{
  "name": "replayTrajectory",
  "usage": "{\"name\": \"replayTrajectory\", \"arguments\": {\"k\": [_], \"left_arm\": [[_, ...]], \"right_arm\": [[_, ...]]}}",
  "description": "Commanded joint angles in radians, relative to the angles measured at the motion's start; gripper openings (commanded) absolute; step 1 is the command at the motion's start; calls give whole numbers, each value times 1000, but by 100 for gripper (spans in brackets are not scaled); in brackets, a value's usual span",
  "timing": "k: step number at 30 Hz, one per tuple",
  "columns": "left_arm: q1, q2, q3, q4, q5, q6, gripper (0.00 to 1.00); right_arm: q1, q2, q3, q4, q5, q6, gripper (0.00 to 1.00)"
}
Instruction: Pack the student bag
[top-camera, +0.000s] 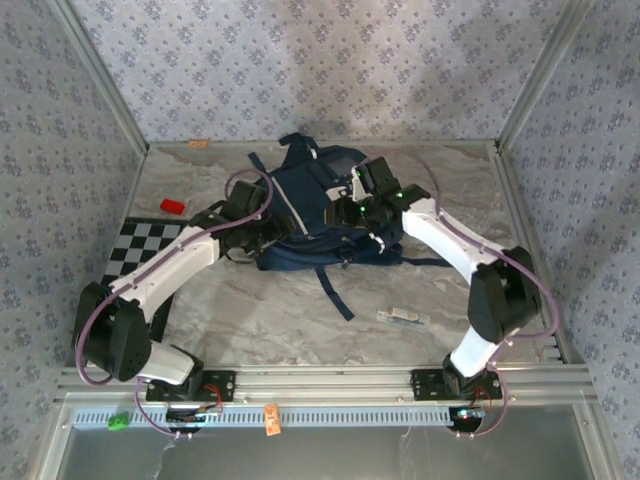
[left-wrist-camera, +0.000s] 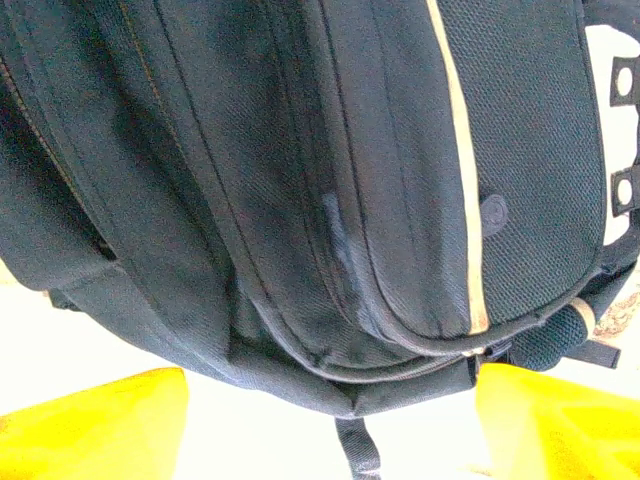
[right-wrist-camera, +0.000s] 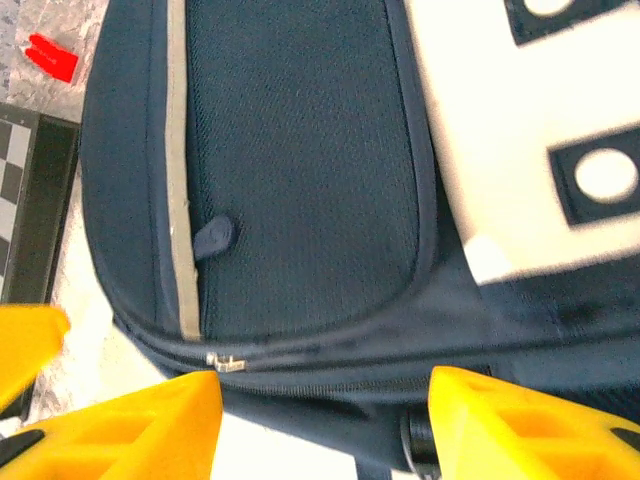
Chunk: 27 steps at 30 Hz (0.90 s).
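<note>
- Student bag (top-camera: 310, 215) lies flat on the tabletop (top-camera: 300, 310), nearer the far edge, dark straps trailing toward the near edge.
- Left jaws stand open at the bag's left side, gripping nothing.
- Right jaws stand open at its right side, gripping nothing.
- Red block (top-camera: 173, 206) sits near the left edge.

The student bag (top-camera: 305, 215) is navy blue with a thin off-white stripe (left-wrist-camera: 455, 180) and white patches (right-wrist-camera: 490, 130); the desk (top-camera: 300, 320) is marbled grey and white. The checkerboard (top-camera: 150, 245) is black and white, the small block (top-camera: 173, 206) is red, and the walls (top-camera: 330, 70) carry a pale blue-grey floral print. The left hand (left-wrist-camera: 330, 425) and right hand (right-wrist-camera: 325, 420) have bright yellow fingers (left-wrist-camera: 90, 425).
</note>
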Motion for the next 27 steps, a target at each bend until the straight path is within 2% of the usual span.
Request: {"name": "replayTrajectory", "arguments": {"k": [1, 6, 11, 15, 22, 27], "left_arm": [[-42, -5, 51, -65, -110, 23, 82], [-109, 15, 81, -93, -201, 32, 90], [-136, 26, 88, -89, -236, 52, 97], [-149, 21, 84, -82, -263, 70, 100], [-163, 30, 96, -97, -294, 83, 100], [-182, 32, 103, -114, -323, 87, 100]], "right_arm": [[-5, 95, 103, -56, -19, -36, 57], [-3, 192, 171, -74, -13, -49, 56], [2, 238, 179, -66, -23, -42, 49], [5, 234, 162, -38, -36, -27, 40], [10, 201, 119, 23, -51, 17, 12], [2, 157, 96, 55, -76, 47, 0]]}}
